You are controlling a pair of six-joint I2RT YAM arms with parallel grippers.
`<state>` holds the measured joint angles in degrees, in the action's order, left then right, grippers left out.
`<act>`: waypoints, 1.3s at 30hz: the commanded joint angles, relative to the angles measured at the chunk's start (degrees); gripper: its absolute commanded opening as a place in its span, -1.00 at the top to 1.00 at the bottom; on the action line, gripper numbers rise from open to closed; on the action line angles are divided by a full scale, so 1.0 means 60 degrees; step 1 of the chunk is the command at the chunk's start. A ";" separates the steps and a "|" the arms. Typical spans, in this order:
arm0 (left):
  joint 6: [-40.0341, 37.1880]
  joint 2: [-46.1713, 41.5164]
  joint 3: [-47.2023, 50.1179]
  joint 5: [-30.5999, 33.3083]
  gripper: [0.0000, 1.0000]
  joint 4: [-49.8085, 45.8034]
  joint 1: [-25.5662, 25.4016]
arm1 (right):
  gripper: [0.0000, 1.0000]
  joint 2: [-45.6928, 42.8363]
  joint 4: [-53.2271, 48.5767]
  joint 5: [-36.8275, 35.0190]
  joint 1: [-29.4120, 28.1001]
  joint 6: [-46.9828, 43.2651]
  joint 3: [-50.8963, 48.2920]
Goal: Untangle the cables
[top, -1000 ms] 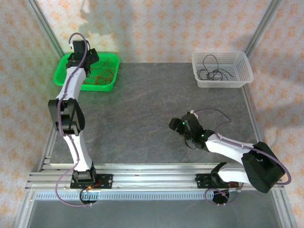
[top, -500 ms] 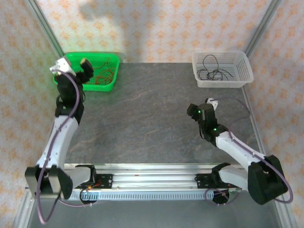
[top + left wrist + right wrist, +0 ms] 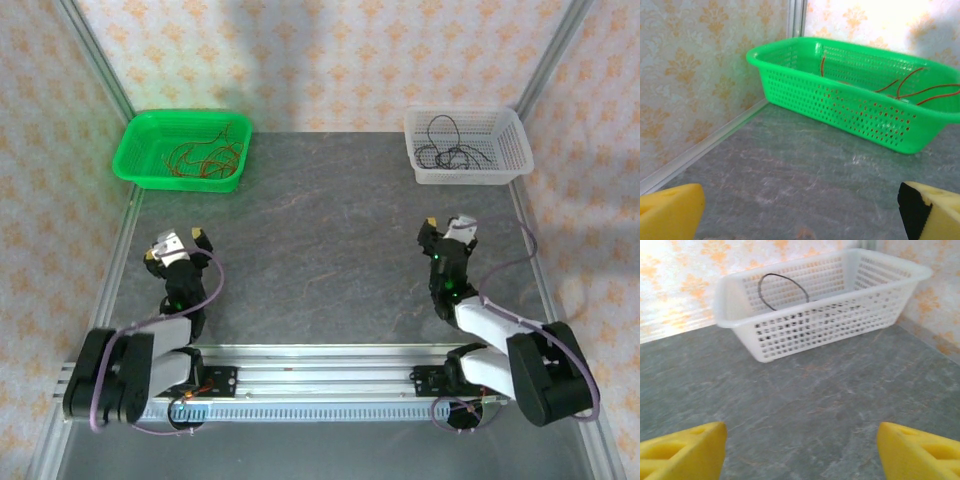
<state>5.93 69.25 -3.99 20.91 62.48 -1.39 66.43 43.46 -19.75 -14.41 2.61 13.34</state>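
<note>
Red cables (image 3: 200,158) lie in loose loops inside the green basket (image 3: 131,165) at the back left; in the left wrist view the same red cables (image 3: 920,90) show above the green basket's (image 3: 850,107) near rim. Black cables (image 3: 447,153) lie in the white basket (image 3: 516,128) at the back right, and a black cable loop (image 3: 782,286) shows inside the white basket (image 3: 815,322) in the right wrist view. My left gripper (image 3: 178,243) is folded back above the middle left, open and empty. My right gripper (image 3: 448,228) is near the middle right, open and empty.
The grey stone-patterned table (image 3: 320,250) stretches between the two baskets. A metal rail (image 3: 705,147) runs along the left wall. Aluminium frame posts (image 3: 95,45) stand at the back corners. Both arm bases sit on the front rail (image 3: 320,375).
The left arm has pulled back toward its base. The left gripper left the green basket and dropped lower at the middle left. The right gripper swung right and rose toward the white basket.
</note>
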 commanded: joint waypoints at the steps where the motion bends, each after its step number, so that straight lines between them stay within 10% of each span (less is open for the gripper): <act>1: -0.0020 0.1604 0.0395 -0.0392 -0.99 0.4154 0.0048 | -0.55 0.0472 0.2202 -0.0180 0.0464 -0.0370 -0.0694; 8: -0.0084 0.3491 0.0263 -0.1587 -0.99 0.5937 0.0430 | -0.56 0.0978 0.5284 0.2453 0.2097 -0.0291 -0.1715; 12: -0.0174 0.2998 -0.1093 -0.2429 -0.99 0.2491 0.0510 | -0.51 0.3628 0.7843 0.3465 0.2314 -0.0514 -0.1588; 15: -0.0412 0.3083 -0.1194 -0.2767 -0.99 0.2490 0.0451 | -0.60 0.3399 0.3675 0.4203 0.2300 -0.0905 0.0393; 18: -0.0432 0.3106 -0.1181 -0.2738 -0.99 0.2557 0.0452 | -0.99 0.3369 0.4150 0.3903 0.2331 -0.0742 0.0100; 39: -0.0745 0.3124 -0.1461 -0.3484 -0.99 0.2055 0.0422 | -0.99 0.3393 0.4430 0.3903 0.2314 -0.0768 0.0002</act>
<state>2.46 87.88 -11.66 1.39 75.11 1.23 87.46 69.80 3.07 -0.80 -1.19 13.47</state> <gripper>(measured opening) 0.994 0.994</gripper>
